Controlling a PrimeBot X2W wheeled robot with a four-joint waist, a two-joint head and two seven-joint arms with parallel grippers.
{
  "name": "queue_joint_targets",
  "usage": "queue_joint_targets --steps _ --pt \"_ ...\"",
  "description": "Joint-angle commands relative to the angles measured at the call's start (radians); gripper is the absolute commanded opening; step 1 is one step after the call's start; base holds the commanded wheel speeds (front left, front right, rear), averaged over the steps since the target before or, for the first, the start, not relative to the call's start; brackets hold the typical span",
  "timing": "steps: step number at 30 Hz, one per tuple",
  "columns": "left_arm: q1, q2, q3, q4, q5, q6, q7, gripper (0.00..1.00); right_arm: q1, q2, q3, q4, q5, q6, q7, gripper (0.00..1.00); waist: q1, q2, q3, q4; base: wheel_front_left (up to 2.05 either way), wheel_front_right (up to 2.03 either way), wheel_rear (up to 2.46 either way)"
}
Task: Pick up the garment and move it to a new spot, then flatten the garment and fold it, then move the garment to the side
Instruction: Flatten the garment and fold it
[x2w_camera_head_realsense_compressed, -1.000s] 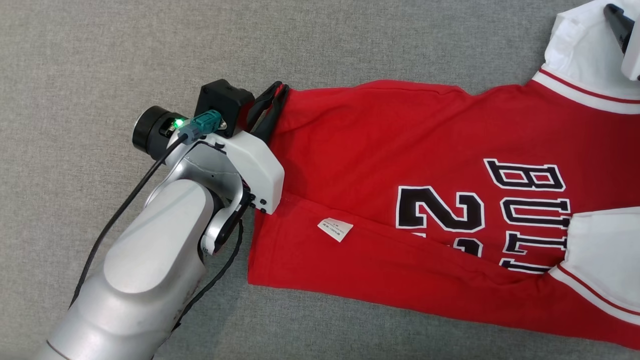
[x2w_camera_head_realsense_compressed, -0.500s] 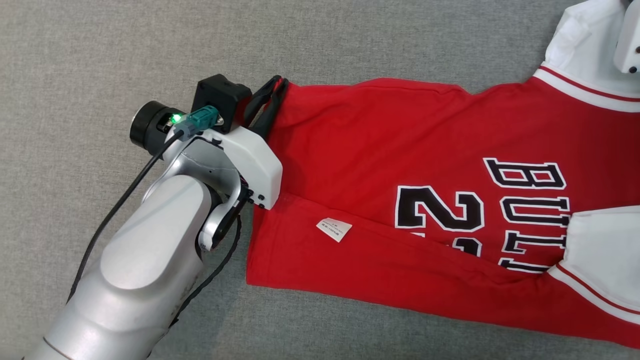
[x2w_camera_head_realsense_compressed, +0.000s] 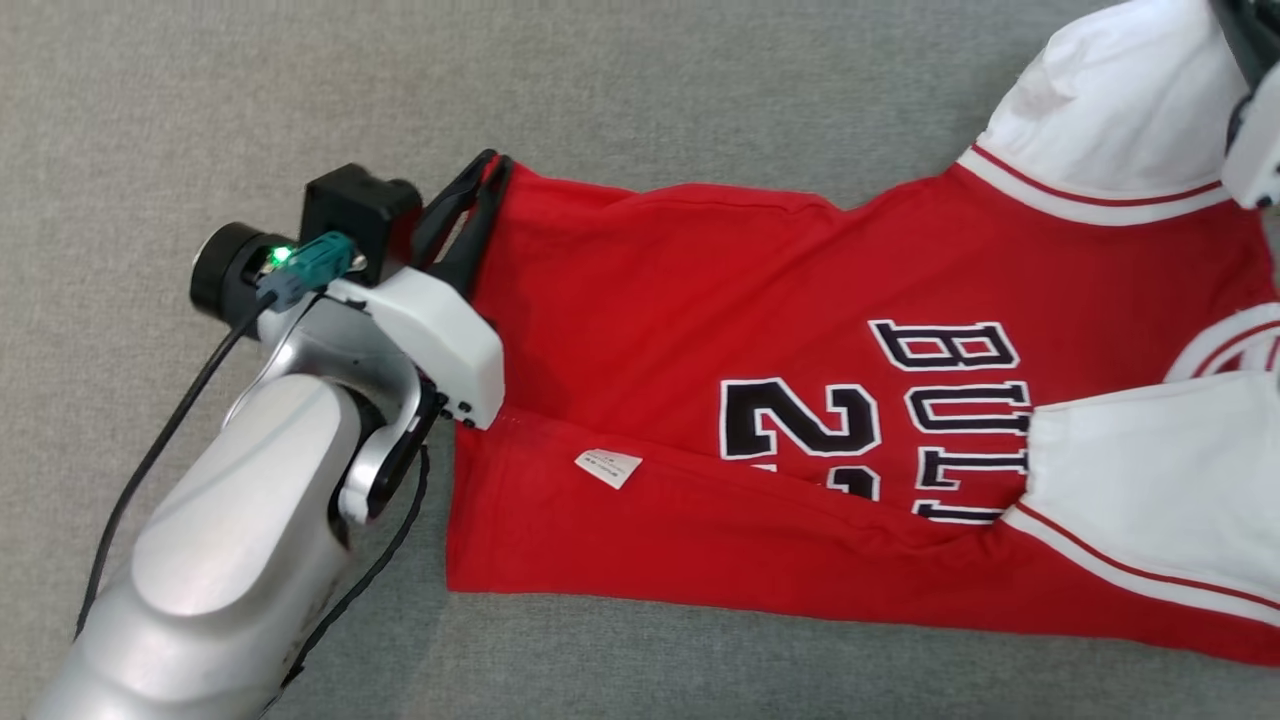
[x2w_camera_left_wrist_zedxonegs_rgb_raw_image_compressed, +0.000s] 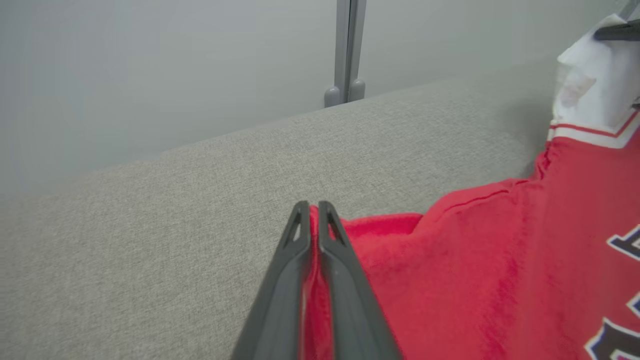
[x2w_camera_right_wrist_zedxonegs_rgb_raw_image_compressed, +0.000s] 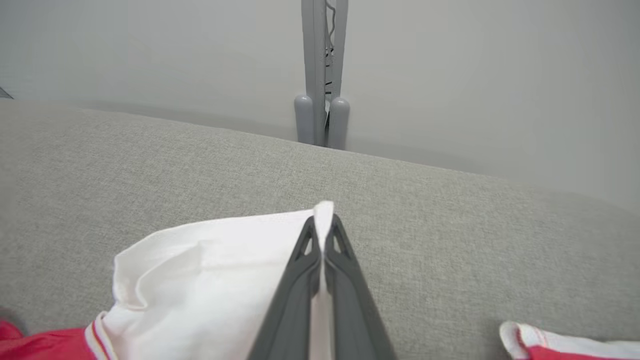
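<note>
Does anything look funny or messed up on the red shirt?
Yes. The near edge of the shirt is flipped over, so its inside label shows. The far white sleeve puckers where the right tool pinches it, and the left tool pinches a red corner.

Head camera overhead, wrist cameras low, sharing garment (x2w_camera_head_realsense_compressed: 680, 290)

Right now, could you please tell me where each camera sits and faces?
Head view: on the head, looking down at the red shirt on the grey fabric surface; left arm, left gripper show.
Left wrist view: on that wrist, looking along fingers shut on the shirt, toward the wall.
Right wrist view: on that wrist, looking along the right gripper, shut on the white sleeve.
Both wrist views share the grey post.
</note>
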Motion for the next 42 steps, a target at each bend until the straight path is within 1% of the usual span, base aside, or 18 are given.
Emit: queue_joint_targets --steps 1,6,9,12,16,20,23,27,28,34,39,41,42 --pt "0.021 0.015 0.011 -0.019 -0.010 0.012 -0.005 0.00 0.045 -0.027 0.003 -0.043 0.034 0.000 -0.014 0.00 0.0000 -0.0001 -0.028 -0.028 0.00 0.00 0.00" --pt "0.099 0.066 0.038 -0.110 -0.029 0.043 0.006 0.00 0.206 -0.094 -0.019 -0.215 0.135 0.000 -0.048 0.00 0.0000 -0.0001 -0.065 -0.065 0.00 0.00 0.00" --pt "0.148 0.095 0.050 -0.175 -0.042 0.059 0.018 0.00 0.312 -0.110 -0.043 -0.313 0.165 0.000 -0.059 0.00 0.0000 -0.0001 -0.089 -0.079 0.00 0.00 0.00" --pt "0.201 0.122 0.068 -0.254 -0.060 0.076 0.027 0.00 0.417 -0.109 -0.079 -0.412 0.187 0.000 -0.066 0.00 0.0000 -0.0001 -0.110 -0.092 0.00 0.00 0.00" --pt "0.289 0.149 0.091 -0.347 -0.078 0.113 0.017 0.00 0.569 -0.074 -0.133 -0.533 0.192 0.000 -0.069 0.00 0.0000 -0.0001 -0.133 -0.110 0.00 0.00 0.00" --pt "0.390 0.136 0.132 -0.390 -0.124 0.155 -0.026 0.00 0.727 -0.030 -0.203 -0.631 0.168 0.000 -0.067 0.00 0.0000 -0.0001 -0.144 -0.119 0.00 0.00 0.00" --pt "0.453 0.122 0.162 -0.382 -0.155 0.173 -0.072 0.00 0.827 0.012 -0.253 -0.680 0.150 0.000 -0.061 0.00 0.0000 -0.0001 -0.147 -0.124 0.00 0.00 0.00" --pt "0.519 0.109 0.188 -0.365 -0.186 0.180 -0.121 0.00 0.926 0.065 -0.325 -0.739 0.120 0.000 -0.066 0.00 0.0000 -0.0001 -0.148 -0.127 0.00 0.00 0.00" --pt "0.519 0.109 0.188 -0.365 -0.186 0.180 -0.121 0.00 0.926 0.065 -0.325 -0.739 0.120 0.000 -0.066 0.00 0.0000 -0.0001 -0.148 -0.127 0.00 0.00 0.00" --pt "0.590 0.094 0.205 -0.334 -0.221 0.176 -0.161 0.00 1.028 0.142 -0.386 -0.802 0.092 0.000 -0.053 0.00 0.0000 -0.0001 -0.152 -0.133 0.00 0.00 0.00" --pt "0.624 0.075 0.204 -0.301 -0.244 0.167 -0.180 0.00 1.068 0.184 -0.416 -0.794 0.070 0.000 -0.051 0.00 0.0000 -0.0001 -0.160 -0.138 0.00 0.00 0.00" --pt "0.637 0.072 0.199 -0.286 -0.249 0.168 -0.184 0.00 1.075 0.192 -0.427 -0.781 0.053 0.000 -0.059 0.00 0.0000 -0.0001 -0.164 -0.138 0.00 0.00 0.00" --pt "0.646 0.069 0.194 -0.268 -0.253 0.164 -0.185 0.00 1.079 0.207 -0.420 -0.760 0.055 0.000 -0.058 0.00 0.0000 -0.0001 -0.169 -0.138 0.00 0.00 0.00"
